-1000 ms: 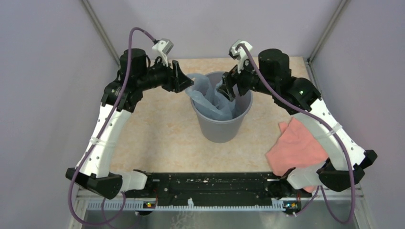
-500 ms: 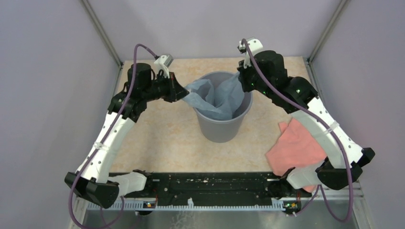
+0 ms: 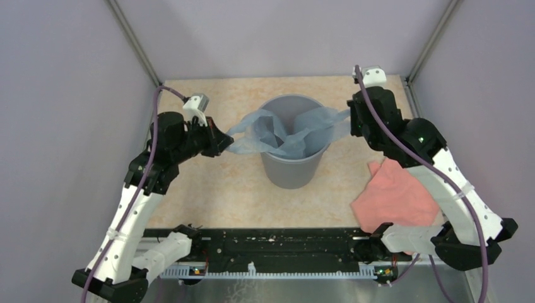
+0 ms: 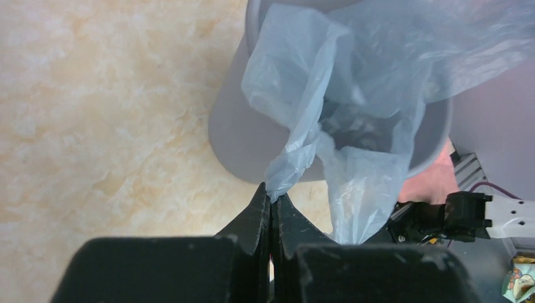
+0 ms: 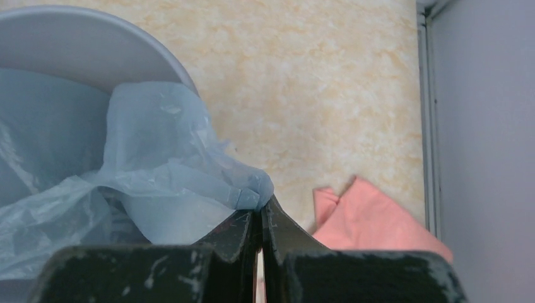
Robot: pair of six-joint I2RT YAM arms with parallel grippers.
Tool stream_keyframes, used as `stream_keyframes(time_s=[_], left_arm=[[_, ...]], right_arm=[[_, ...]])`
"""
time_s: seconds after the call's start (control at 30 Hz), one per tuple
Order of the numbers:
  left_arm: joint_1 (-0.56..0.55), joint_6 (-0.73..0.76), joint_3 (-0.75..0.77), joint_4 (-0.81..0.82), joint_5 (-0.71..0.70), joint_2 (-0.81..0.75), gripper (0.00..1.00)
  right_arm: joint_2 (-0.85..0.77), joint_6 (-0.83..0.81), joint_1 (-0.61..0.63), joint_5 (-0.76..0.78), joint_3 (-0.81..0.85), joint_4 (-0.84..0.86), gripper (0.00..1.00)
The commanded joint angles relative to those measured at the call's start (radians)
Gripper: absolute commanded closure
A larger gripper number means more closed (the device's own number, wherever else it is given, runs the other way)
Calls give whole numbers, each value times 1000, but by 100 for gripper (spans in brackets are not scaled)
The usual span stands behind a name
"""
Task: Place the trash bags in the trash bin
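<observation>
A grey round trash bin (image 3: 293, 170) stands upright mid-table. The pale blue trash bag (image 3: 287, 129) sits in its mouth, stretched out over both sides of the rim. My left gripper (image 3: 222, 144) is left of the bin, shut on the bag's left edge (image 4: 281, 180). My right gripper (image 3: 351, 117) is right of the bin, shut on the bag's right edge (image 5: 249, 189). The bin wall (image 4: 243, 139) and its rim (image 5: 94, 38) show in both wrist views, with the bag's middle sagging inside.
A salmon-pink cloth (image 3: 394, 196) lies on the table right of the bin, under my right arm, also seen as pink cloth (image 5: 372, 224). Grey walls close in the table on three sides. A black rail (image 3: 284, 243) runs along the near edge.
Both grippers have shut on the bag's edges and pulled apart, left gripper leftward and toward me, right gripper rightward, spreading the bag across the bin's mouth.
</observation>
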Motion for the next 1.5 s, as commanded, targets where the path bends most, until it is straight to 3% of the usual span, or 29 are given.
stream_keyframes(time_s=[0.0, 0.3, 0.53, 0.73, 1.1, 1.3, 1.47], left_arm=[[-2, -8, -54, -54, -76, -43, 100], [-1, -18, -189, -67, -118, -88, 100], [-2, -39, -286, -36, -149, -65, 100], [-1, -36, -333, 28, -128, -10, 100], [0, -47, -399, 126, -109, 135, 100], [0, -40, -383, 140, -118, 191, 100], [1, -26, -321, 118, -135, 208, 100]], right_arm=[[-86, 71, -21, 98, -56, -78, 100], [-178, 102, -135, 42, -242, -84, 100], [-199, 86, -224, -50, -431, 27, 100], [-200, 70, -226, -76, -440, 74, 94], [-212, 75, -225, -139, -401, 55, 94], [-214, 81, -234, -78, -511, 77, 94], [-218, 70, -317, -112, -584, 147, 96]])
